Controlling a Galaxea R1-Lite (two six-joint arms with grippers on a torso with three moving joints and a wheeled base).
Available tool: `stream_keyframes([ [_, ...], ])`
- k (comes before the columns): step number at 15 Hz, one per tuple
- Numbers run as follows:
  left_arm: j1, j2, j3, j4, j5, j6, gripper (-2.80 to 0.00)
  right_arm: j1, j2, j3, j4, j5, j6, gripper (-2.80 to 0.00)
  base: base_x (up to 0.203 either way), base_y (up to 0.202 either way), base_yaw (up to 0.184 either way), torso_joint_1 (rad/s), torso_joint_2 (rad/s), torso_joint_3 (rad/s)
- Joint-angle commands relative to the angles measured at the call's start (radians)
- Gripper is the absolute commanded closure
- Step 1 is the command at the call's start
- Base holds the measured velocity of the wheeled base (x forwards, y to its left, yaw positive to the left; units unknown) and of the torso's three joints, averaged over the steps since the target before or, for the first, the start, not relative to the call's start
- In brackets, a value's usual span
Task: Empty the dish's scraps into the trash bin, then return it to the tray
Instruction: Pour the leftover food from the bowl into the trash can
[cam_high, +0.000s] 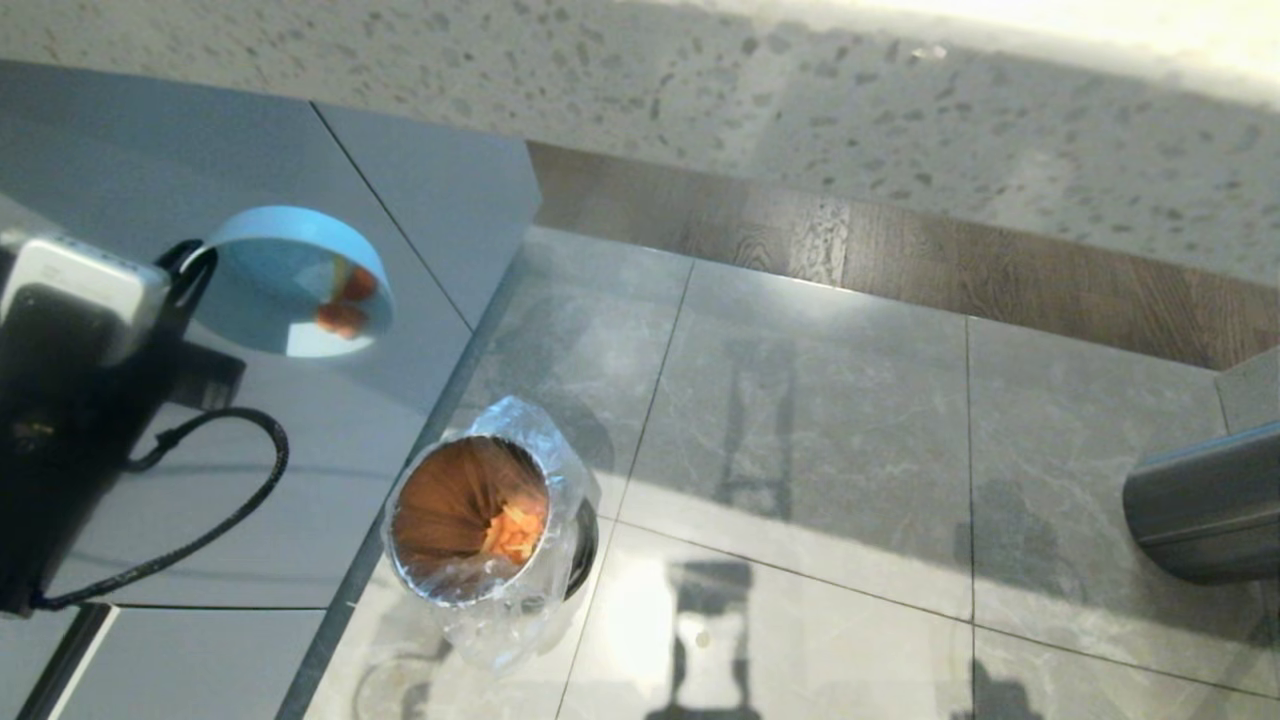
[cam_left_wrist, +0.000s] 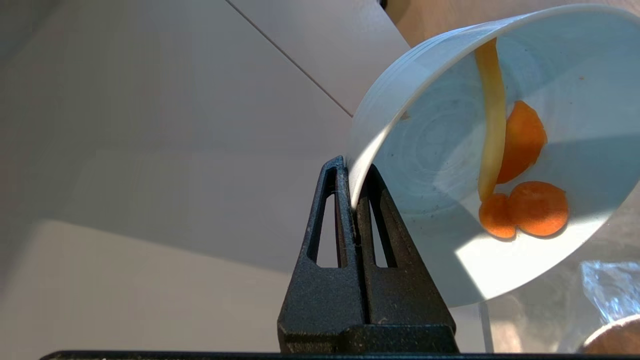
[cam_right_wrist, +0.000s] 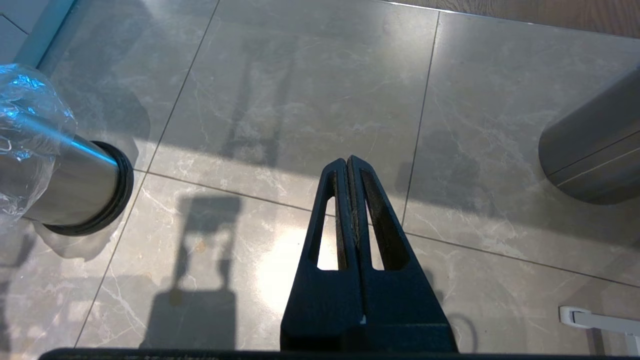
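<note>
Left gripper (cam_left_wrist: 352, 192) pinched rim of small round light-blue dish (cam_left_wrist: 500, 150), tilted in front of grey cabinets — orange and yellow scraps (cam_left_wrist: 520, 175) inside. Shiny metal lined trash bin (cam_high: 478, 520) stood below; early slide risked spill on floor. Right gripper (cam_right_wrist: 348, 165) clenched, idle.

A pale grey row of cabinet fronts fills the left side, thin seams running between its panels. Beside it lies a floor of large grey marbled tiles (cam_high: 820, 420), crossed by sunlight and shadows. Beyond the tiles runs a dark wooden strip (cam_high: 900, 260), then speckled terrazzo (cam_high: 700, 90). A dark-grey cylindrical bin (cam_high: 1205, 505) stands at the right edge.
</note>
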Motion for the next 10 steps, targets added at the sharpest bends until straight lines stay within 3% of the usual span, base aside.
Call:
stream_keyframes([
  [1,0.0,-0.008,0.007,-0.048,0.002,0.004,0.0,0.0,0.0,0.001,0.0,0.0,0.0,0.0,0.0,0.0,0.0,0.0,0.0,0.0],
  [7,0.001,-0.068,0.065,-0.095,0.005,0.004,0.0,0.0,0.0,0.001,0.0,0.0,0.0,0.0,0.0,0.0,0.0,0.0,0.0,0.0],
  [10,0.002,-0.094,0.034,-0.095,0.023,0.007,0.0,0.0,0.0,0.0,0.0,0.0,0.0,0.0,0.0,0.0,0.0,0.0,0.0,0.0],
])
